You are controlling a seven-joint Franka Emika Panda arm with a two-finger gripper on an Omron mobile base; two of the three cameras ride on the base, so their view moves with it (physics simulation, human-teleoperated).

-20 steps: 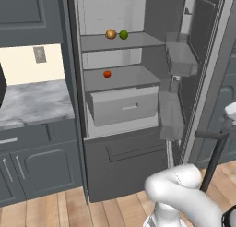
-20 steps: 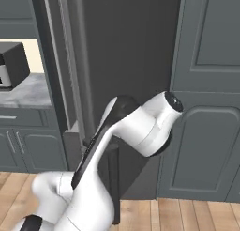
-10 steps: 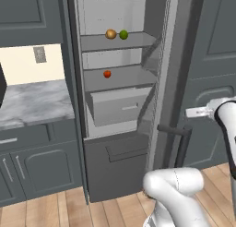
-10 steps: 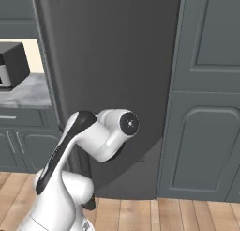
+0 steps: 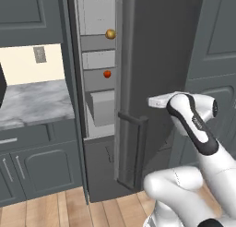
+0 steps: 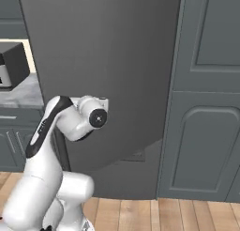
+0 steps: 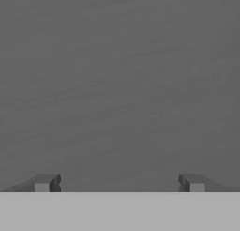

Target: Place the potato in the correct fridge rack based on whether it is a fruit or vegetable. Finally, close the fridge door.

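Door [image 5: 156,60] about half shut, centre frame; potato [image 5: 110,34] on rack [image 5: 98,37], upper left. Jaws wide apart, empty, facing door. Risk: push slips, leaving door ajar

Fridge door swings about halfway shut

The fridge door [image 5: 156,60] now stands about half closed — a wide gap at its left edge shows the potato [image 5: 110,34] and the red-orange ball [image 5: 107,74], while the green ball has slipped out of sight behind it. The arm reaches further forward, the gripper [image 7: 119,183] right at the door's outer face — its fingertips [image 7: 45,182] now spread wide.
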